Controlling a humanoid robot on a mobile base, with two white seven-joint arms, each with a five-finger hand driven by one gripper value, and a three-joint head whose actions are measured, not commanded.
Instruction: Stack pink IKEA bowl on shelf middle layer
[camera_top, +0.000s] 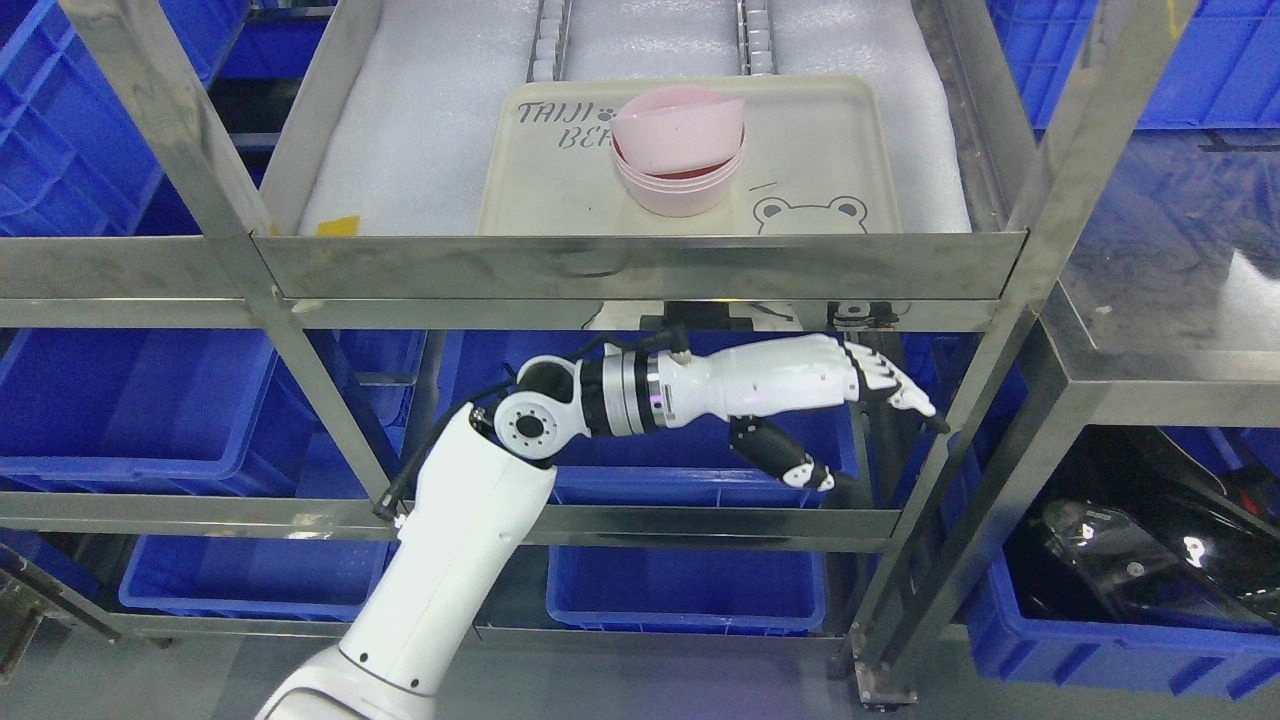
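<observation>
A stack of pink bowls (680, 165) stands on a cream tray (810, 150) on the shelf layer under the head camera. The topmost bowl (680, 128) sits tilted in the stack, its rim leaning to the left. My left hand (880, 425) hangs below and in front of that shelf's metal front edge (640, 265), reaching rightward. Its fingers (895, 380) are stretched out and the thumb (790, 460) points down, with nothing held. The right arm does not show.
Steel shelf posts (960, 440) slant down on both sides of the hand. Blue crates (690, 590) fill the lower layers and the surroundings. A second metal shelf (1170, 270) stands at the right, with black items (1150, 540) in a crate beneath.
</observation>
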